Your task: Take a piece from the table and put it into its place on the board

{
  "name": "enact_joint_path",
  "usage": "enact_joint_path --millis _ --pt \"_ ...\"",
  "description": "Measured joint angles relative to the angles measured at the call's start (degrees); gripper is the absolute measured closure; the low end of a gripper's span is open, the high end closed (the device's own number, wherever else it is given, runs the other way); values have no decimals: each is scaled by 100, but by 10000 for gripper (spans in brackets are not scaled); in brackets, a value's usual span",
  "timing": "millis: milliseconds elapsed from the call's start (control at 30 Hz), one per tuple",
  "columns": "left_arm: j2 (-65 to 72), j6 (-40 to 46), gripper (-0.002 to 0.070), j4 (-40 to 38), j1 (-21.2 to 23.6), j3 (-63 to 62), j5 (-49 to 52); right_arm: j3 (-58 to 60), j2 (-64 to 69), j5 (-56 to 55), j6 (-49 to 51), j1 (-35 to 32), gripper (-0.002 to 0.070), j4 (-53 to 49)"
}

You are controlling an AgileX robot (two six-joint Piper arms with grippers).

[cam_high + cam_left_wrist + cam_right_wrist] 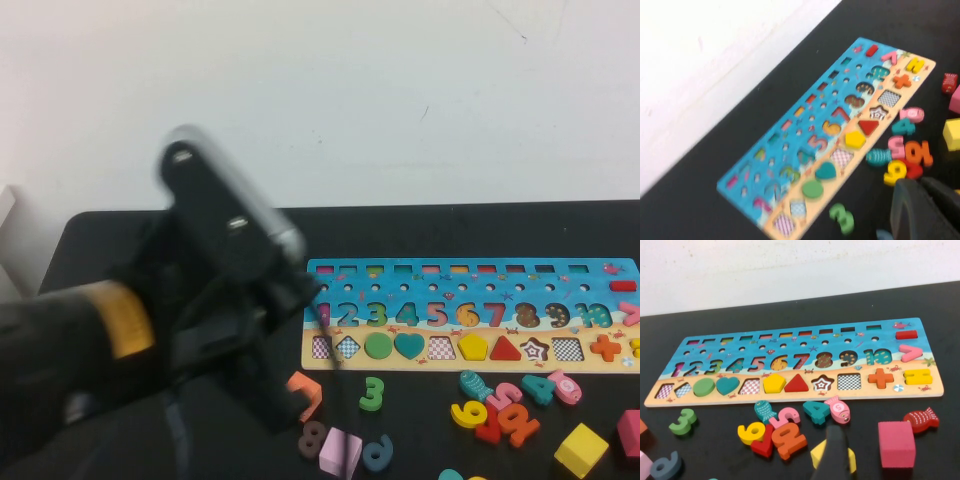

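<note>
The long puzzle board (pixel 470 270) lies on the black table, right of centre; it also shows in the left wrist view (pixel 790 140) and the right wrist view (pixel 790 347). Several of its recesses are empty, such as a checkered square one (pixel 849 381). Loose pieces lie in front of it, among them a green 3 (pixel 372 393) and a yellow cube (pixel 581 449). My left gripper (pixel 275 395) hangs blurred above the table left of the pieces, shut and empty (pixel 922 200). My right gripper (pixel 832 452) is open and empty over a yellow block (pixel 851 461).
An orange cube (pixel 305 392), a brown 8 (pixel 311 438), a pink block (pixel 341 452) and a blue digit (pixel 378 452) lie near my left gripper. A pink cube (pixel 896 443), a red fish (pixel 921 419) and a pink fish (pixel 837 410) lie by my right gripper.
</note>
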Motion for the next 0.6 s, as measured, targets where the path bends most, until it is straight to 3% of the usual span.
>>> enact_joint_path --millis 200,400,500,600 --pt "-928 -289 675 135 241 198 1195 0 0 0 0 0 88 0" --pt "-1883 -928 675 906 471 368 2229 0 0 0 0 0 88 0" --pt "-2360 -1489 675 1342 524 743 2171 0 0 0 0 0 88 0" --pt "-2892 -1963 675 1706 711 1511 1371 0 0 0 0 0 88 0"
